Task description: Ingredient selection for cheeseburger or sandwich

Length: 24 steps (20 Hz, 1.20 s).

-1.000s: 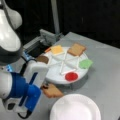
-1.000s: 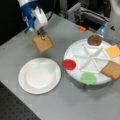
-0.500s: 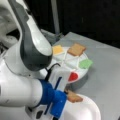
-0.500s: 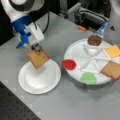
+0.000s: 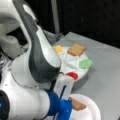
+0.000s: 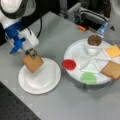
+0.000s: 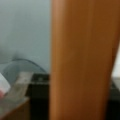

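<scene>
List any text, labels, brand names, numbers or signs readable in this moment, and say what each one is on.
None can be read.
The toast square held in the gripper over the white paper plate: plain, no print.
The divided tray and its pieces, patty, cheese square, second toast, green leaf, red disc: no marks.
The arm's white and blue housings show no legible label.

Worktop (image 6: pixel 62 105): was grey and flat.
Back (image 5: pixel 95 17): was dark, nearly black.
Front edge (image 6: pixel 10 107): was a black dotted board.
</scene>
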Motion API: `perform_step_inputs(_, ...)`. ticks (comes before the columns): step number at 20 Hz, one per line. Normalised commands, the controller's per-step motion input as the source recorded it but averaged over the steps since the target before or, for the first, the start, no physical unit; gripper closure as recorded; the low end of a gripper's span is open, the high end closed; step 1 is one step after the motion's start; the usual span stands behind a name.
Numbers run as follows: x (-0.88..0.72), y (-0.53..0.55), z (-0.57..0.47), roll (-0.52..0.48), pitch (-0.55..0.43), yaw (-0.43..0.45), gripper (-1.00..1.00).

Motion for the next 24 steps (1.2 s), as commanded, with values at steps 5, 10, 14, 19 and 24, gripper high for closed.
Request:
perform_step_inputs(5,0.26,-0.04,-0.2,-0.091,0.132,0.276,1.0)
perform_step_inputs(10,0.26,-0.04,-0.27,-0.068,0.068,0.183,1.0)
perform_step_inputs(14,0.23,-0.07,-0.18,-0.023,0.028,0.15,1.0)
perform_step_inputs(19,0.21,-0.06,-0.08,0.0,0.015,0.157,1.0)
perform_step_inputs(24,0.23,-0.03,-0.13,0.031,-0.043,0.177,1.0)
